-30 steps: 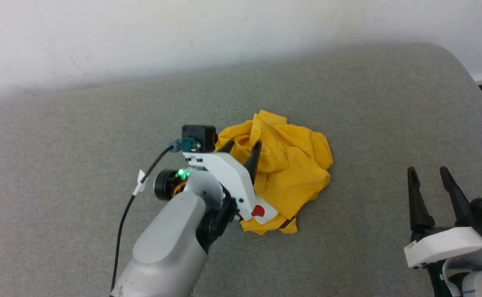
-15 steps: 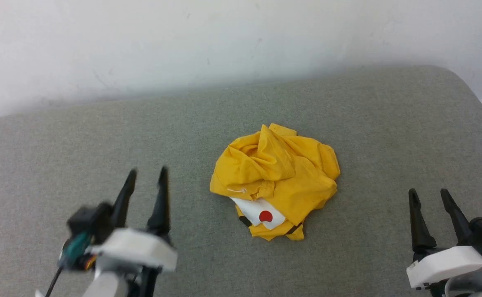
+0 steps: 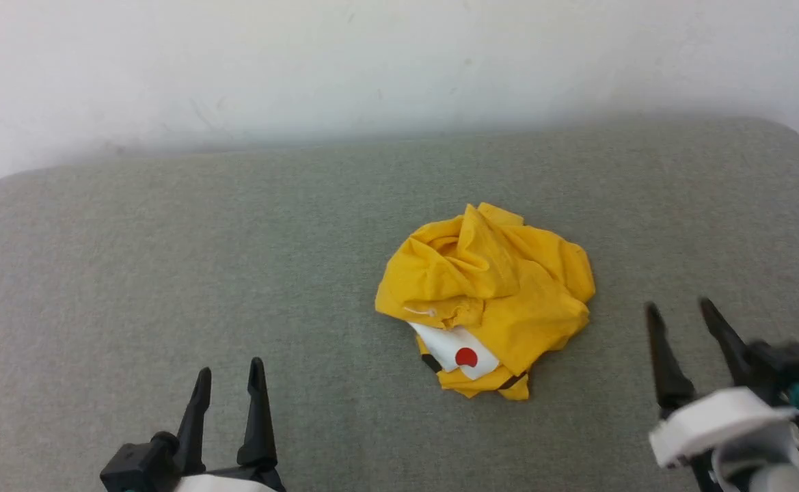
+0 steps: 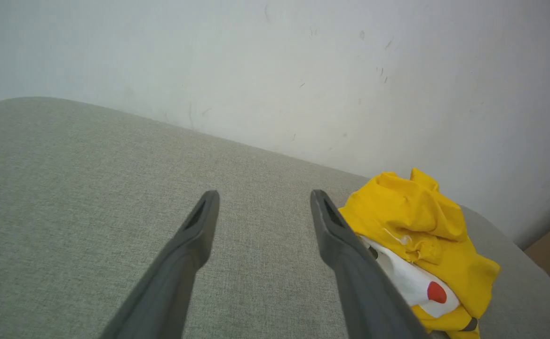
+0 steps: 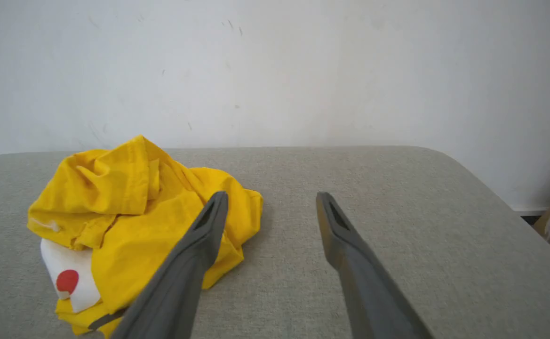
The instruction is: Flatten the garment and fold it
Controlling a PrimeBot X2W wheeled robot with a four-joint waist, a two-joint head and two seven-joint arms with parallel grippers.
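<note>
The garment (image 3: 488, 287) is seen crumpled into a loose yellow heap on the grey fabric surface (image 3: 201, 273), a little right of the middle of the head view and short of the white wall (image 3: 372, 61) behind. At the heap's near edge a white patch (image 3: 448, 344) of the print is exposed, with a red spot (image 3: 466, 356) on it and short black stripes (image 3: 431, 363) beside and below it; the rest of the print is hidden in the folds. The left gripper (image 3: 230, 367) is found at the lower left of the head view, well apart from the cloth, its two dark fingers spread and empty. The right gripper (image 3: 680, 306) is placed at the lower right, near the heap's right side but clear of it, likewise spread wide and empty. In each wrist view part of the heap is covered by one finger of that gripper. The cloth is not yet flattened or folded.
</note>
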